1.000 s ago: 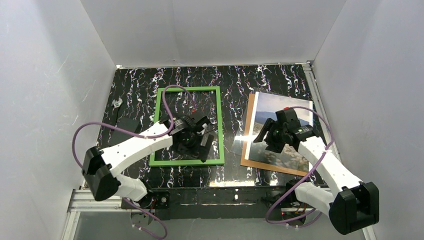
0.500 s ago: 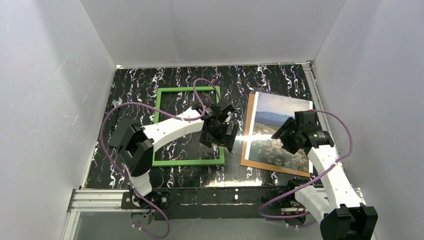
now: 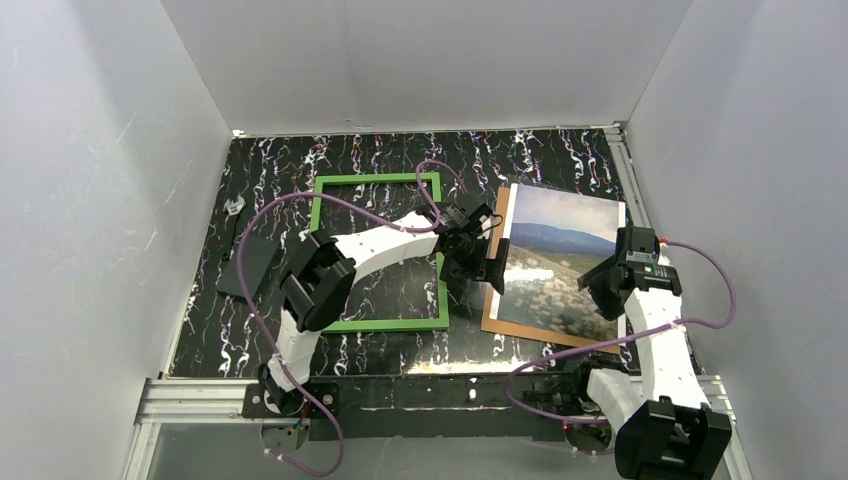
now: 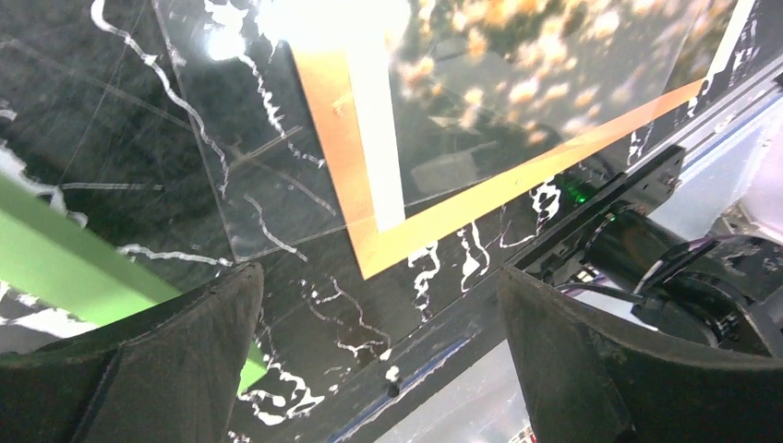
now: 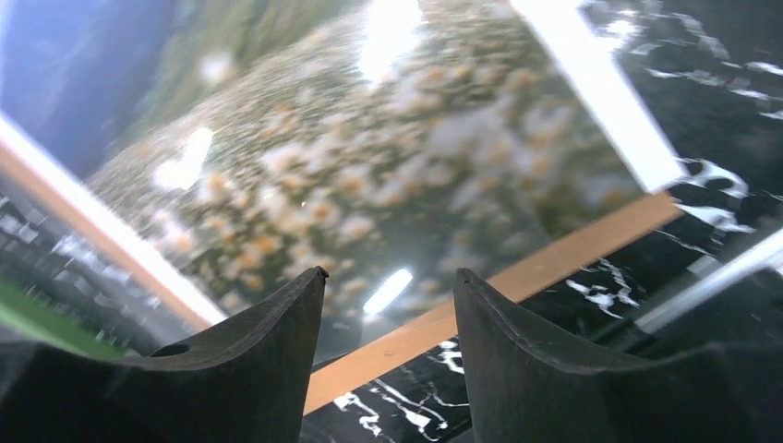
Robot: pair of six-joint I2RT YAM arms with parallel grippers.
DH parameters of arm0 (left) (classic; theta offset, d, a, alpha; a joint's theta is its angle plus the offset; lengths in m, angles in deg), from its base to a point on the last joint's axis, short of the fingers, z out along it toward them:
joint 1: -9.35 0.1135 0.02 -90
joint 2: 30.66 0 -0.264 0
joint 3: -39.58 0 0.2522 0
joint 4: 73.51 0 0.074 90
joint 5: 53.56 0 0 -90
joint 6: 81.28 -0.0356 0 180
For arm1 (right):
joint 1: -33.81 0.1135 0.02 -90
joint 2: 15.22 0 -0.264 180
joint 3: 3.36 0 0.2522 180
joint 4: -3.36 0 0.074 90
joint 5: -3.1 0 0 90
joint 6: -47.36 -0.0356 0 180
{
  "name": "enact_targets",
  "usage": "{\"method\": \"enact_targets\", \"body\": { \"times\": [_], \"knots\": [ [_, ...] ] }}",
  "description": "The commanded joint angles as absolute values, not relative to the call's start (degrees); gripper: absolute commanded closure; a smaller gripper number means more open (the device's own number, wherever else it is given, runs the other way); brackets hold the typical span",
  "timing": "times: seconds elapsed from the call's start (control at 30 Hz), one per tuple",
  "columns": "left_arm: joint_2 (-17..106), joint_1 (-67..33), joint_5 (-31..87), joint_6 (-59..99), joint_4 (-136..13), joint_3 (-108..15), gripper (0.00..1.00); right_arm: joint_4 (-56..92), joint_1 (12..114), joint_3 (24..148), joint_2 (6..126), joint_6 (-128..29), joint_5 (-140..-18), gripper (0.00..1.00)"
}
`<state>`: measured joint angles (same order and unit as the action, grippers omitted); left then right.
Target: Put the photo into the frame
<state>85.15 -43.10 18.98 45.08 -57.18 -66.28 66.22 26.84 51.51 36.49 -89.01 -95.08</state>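
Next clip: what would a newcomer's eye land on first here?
A bright green frame lies left of centre on the black marbled table, nothing in it. Right of it, a landscape photo sits on a brown board, glare across it. The left arm and right arm reach to the photo, jaws open, one at each side edge.

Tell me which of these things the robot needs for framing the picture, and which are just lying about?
For the job:
the photo
the frame

Lying about:
the brown backing board under the photo
a clear sheet overlapping its corner
a dark flat piece on the left
a small silvery bit on the left
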Motion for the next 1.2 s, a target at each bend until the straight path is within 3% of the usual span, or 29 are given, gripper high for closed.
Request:
{"method": "enact_targets", "body": {
  "times": [0.0,0.1,0.4,0.63,0.83,1.17],
  "knots": [
    [86.29,-40.68,13.83,47.83,-59.17,-66.78,0.00,74.62,24.10,53.87,39.90,-94.15,-105.99,0.39],
    [86.83,-38.94,14.00,48.62,-61.58,-65.99,0.00,75.68,22.79,55.31,43.64,-94.99,-108.25,0.34],
    [90.79,-35.54,14.89,50.11,-62.48,-67.12,0.00,72.69,16.33,57.61,57.29,-90.32,-107.22,0.36],
    [95.20,-35.39,15.65,50.21,-60.83,-70.47,0.00,69.36,12.29,56.92,59.66,-88.32,-104.16,0.52],
    [97.60,-35.13,16.09,50.51,-61.31,-70.94,0.00,67.84,11.68,58.03,63.80,-87.40,-104.66,0.44],
    [96.65,-35.22,-3.51,59.11,-81.79,-64.77,0.08,62.86,11.73,56.20,66.27,-83.55,-96.09,0.49]
  ]
}}
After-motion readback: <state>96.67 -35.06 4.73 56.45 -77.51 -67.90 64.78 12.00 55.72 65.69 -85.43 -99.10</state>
